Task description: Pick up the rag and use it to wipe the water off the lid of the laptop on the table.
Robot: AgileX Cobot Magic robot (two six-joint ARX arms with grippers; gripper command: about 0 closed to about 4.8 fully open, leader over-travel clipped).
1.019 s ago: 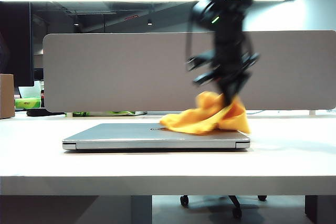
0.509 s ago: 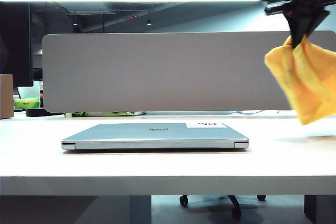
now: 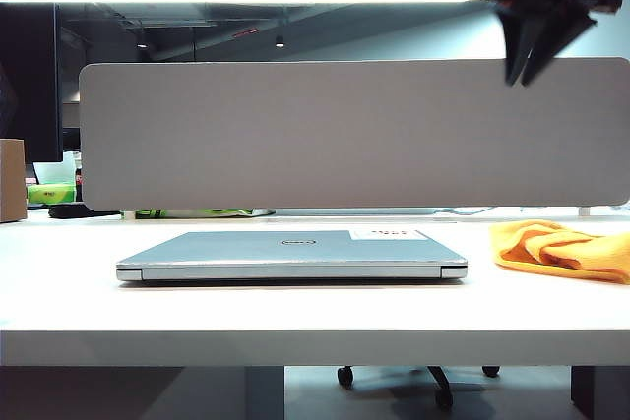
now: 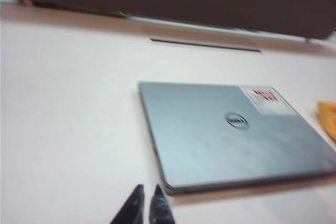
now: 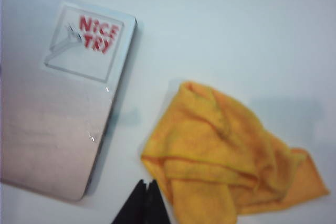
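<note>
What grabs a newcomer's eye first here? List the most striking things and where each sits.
The bright orange rag stands out, crumpled on the white table to the right of the closed silver laptop, apart from it. Next comes the lid's white sticker with red print near the rag-side corner. The right gripper hangs high above the rag, empty; the left gripper, jaws together, is also high, near the laptop's other end.

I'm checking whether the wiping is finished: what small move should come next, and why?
Probably retract the right gripper, which hangs shut and empty high above the crumpled yellow-orange rag. The rag lies on the white table beside the closed silver-grey laptop, whose lid shows no clear water.
</note>
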